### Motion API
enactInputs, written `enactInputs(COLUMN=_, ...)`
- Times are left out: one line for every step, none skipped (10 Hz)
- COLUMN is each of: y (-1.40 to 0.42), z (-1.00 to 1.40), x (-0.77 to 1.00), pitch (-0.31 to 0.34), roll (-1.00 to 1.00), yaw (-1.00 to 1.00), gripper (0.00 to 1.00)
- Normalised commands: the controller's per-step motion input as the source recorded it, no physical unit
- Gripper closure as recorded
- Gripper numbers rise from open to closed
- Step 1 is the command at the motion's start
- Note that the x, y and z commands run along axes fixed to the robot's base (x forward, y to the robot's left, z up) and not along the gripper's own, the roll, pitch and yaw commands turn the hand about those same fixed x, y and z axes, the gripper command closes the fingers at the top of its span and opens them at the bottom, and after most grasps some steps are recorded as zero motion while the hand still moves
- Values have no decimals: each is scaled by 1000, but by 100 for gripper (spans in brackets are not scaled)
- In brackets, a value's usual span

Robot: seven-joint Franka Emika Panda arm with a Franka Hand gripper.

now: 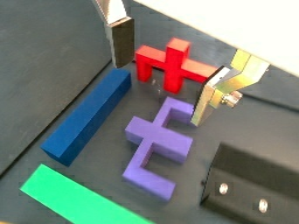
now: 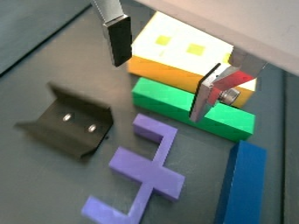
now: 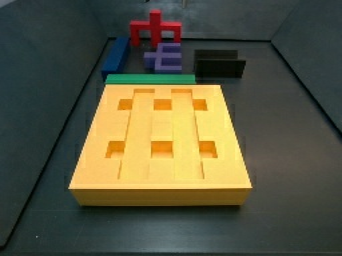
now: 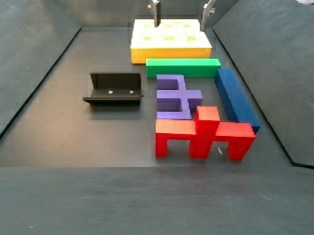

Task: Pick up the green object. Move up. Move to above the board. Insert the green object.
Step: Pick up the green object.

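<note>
In a side view the red block [image 4: 203,134] is standing nearest, with the purple E-shaped block [image 4: 177,97] lying just beyond it, the blue bar [image 4: 237,95] running near-to-far along its right side and the fixture [image 4: 114,90] sitting to its left. Farther on, the green object [image 4: 185,66] is lying flat on the floor, its long axis running left to right across the scene, just short of the near edge of the board [image 4: 172,39], which is occupying the far end. The gripper [image 4: 181,7] is hovering high above, only its fingertips showing at the top of that view, over the purple block and so short of the green object and not over it. In a wrist view the gripper [image 2: 163,66] is standing wide apart with nothing between its fingers [image 2: 117,39], and the green object [image 2: 191,107] is lying below and slightly toward the far side of the gap, beside the board [image 2: 176,48]. Judging from this, the pick has not begun: the gripper is needing to go farther out and down, and since the bar lies crosswise, the fingers should be closing across its narrow width, near face to far face, where the board close behind it is leaving little room for the far finger.
</note>
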Motion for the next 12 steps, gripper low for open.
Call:
enactInputs(y=-440, z=-223, x=0, pitch=-21, roll=0, yaw=-794, gripper=0)
enactInputs(y=-400, z=-300, x=0, pitch=-109, roll=0, yaw=-823, gripper=0)
enactInputs(y=-366, z=-337, x=0, pitch=-140, roll=0, yaw=-840, gripper=0)
enactInputs(y=-314, z=-337, x=0, pitch=-119, roll=-10, yaw=-854, gripper=0)
enactInputs(y=-217, z=-371, x=-6, pitch=-127, roll=-37, yaw=-903, gripper=0)
enactInputs(y=-180, z=-357, x=-3, pitch=-133, roll=-46, yaw=-931, gripper=0)
enactInputs(y=-66, z=-389, x=-17, pitch=-141, roll=-81, yaw=-980, gripper=0)
enactInputs(y=-46, z=-403, x=-20, pitch=-143, roll=-86, yaw=-991, gripper=0)
enactInputs(y=-57, z=-354, x=0, pitch=-34, roll=-61, yaw=-997, gripper=0)
enactInputs(y=-46, z=-280, x=-29, pitch=0, roll=0, yaw=-971, gripper=0)
enactInputs(y=-77, z=-331, x=-9, pitch=1, roll=0, yaw=-946, gripper=0)
enactInputs(y=-106, z=-360, x=0, pitch=10, roll=-3, yaw=-957, gripper=0)
